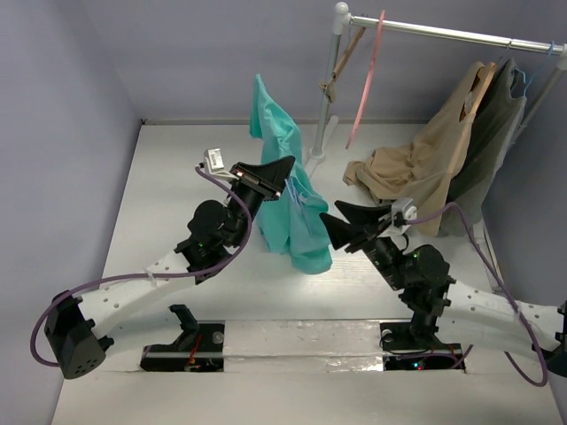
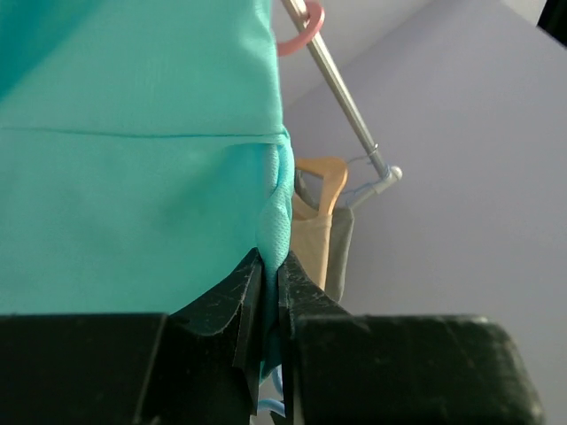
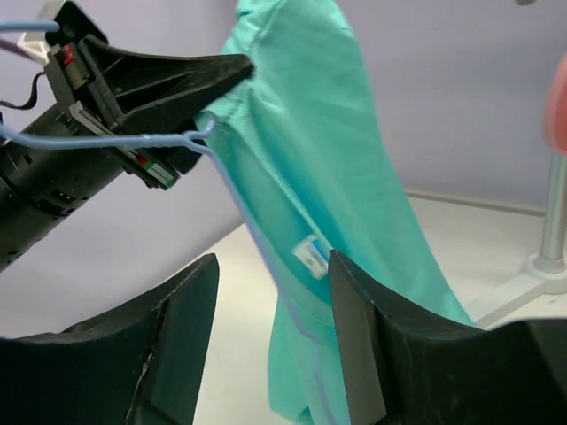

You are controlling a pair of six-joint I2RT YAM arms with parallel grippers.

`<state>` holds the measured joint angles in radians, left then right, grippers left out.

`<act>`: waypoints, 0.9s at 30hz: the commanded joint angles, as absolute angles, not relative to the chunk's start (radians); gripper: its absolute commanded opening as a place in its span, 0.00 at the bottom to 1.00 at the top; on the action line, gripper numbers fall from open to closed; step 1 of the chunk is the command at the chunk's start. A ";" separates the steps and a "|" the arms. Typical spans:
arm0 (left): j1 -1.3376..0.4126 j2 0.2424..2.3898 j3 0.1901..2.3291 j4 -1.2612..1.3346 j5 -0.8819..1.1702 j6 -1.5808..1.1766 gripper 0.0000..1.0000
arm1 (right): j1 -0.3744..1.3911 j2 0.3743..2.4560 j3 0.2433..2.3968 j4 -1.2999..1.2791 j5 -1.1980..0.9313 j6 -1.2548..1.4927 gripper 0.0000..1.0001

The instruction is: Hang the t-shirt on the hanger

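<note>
The teal t-shirt (image 1: 288, 190) hangs off the table in a long drape from my left gripper (image 1: 285, 168). That gripper (image 2: 270, 261) is shut on a bunched edge of the t-shirt (image 2: 133, 177), and a bit of the light-blue hanger (image 2: 269, 406) shows low between its fingers. In the right wrist view the hanger (image 3: 190, 138) runs as a thin wire past the left gripper (image 3: 239, 66) and down along the t-shirt (image 3: 337, 177). My right gripper (image 1: 330, 223) sits just right of the cloth. It (image 3: 273, 257) is open and nothing is between its fingers.
A clothes rail (image 1: 443, 34) crosses the back right on a post (image 1: 328, 88). On it hang a pink hanger (image 1: 368, 80), a wooden hanger (image 1: 341, 66), a tan garment (image 1: 416, 173) and a dark grey-green garment (image 1: 492, 133). Walls close in the left and back.
</note>
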<state>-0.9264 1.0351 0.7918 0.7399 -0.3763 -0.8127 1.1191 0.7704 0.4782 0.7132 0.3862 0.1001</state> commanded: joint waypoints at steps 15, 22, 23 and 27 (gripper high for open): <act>-0.914 0.908 0.808 0.755 -0.364 -0.856 0.00 | 0.905 0.736 0.389 0.489 0.269 0.152 0.58; -0.914 0.900 0.805 0.741 -0.376 -0.859 0.00 | 0.870 0.907 0.443 0.550 0.046 0.166 0.58; -0.914 0.900 0.805 0.739 -0.377 -0.859 0.00 | 0.870 0.911 0.431 0.560 0.032 0.169 0.58; -0.914 0.902 0.801 0.752 -0.379 -0.859 0.00 | 0.870 0.919 0.419 0.566 0.018 0.183 0.58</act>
<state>-0.9188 0.9321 0.7918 0.6788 -0.3779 -0.8516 0.8749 0.9176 0.4057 0.4915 0.0795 0.1696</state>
